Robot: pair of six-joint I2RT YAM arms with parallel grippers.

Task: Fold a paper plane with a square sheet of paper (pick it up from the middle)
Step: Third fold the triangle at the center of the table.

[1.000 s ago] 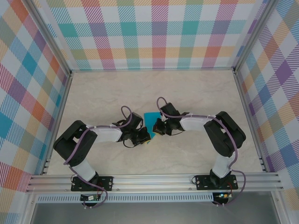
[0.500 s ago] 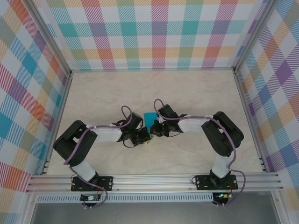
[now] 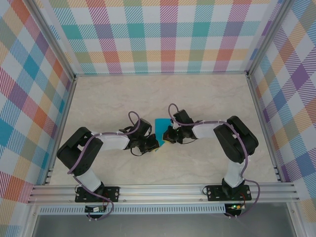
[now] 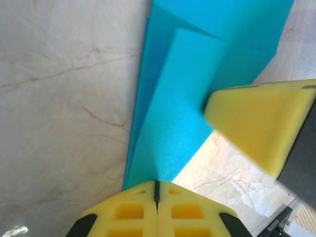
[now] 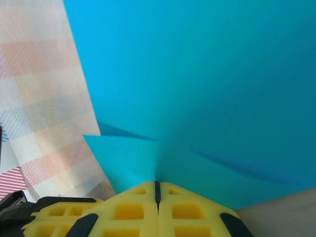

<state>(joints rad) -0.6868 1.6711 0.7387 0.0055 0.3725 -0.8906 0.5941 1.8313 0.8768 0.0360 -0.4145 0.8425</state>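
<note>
The teal-blue sheet of paper (image 3: 160, 125) is held just above the table's middle, folded into overlapping layers with angled creases. My left gripper (image 3: 154, 144) is shut on its near lower edge; in the left wrist view the paper (image 4: 182, 103) runs up from the shut left gripper (image 4: 157, 183). From the right, my right gripper (image 3: 167, 137) is shut on the same sheet. The paper (image 5: 207, 74) spreads wide above my right gripper (image 5: 157, 183) in the right wrist view. One yellow right fingertip (image 4: 259, 123) presses against the sheet's right side.
The marble-patterned table (image 3: 98, 103) lies under the paper. Checked walls (image 3: 163, 34) close in the back and both sides. An aluminium rail (image 3: 163, 190) with both arm bases runs along the near edge.
The right arm swung its wrist slightly left, then back right, and the paper shifted a little with it. The left arm held still. Both grippers stayed shut on the paper.
</note>
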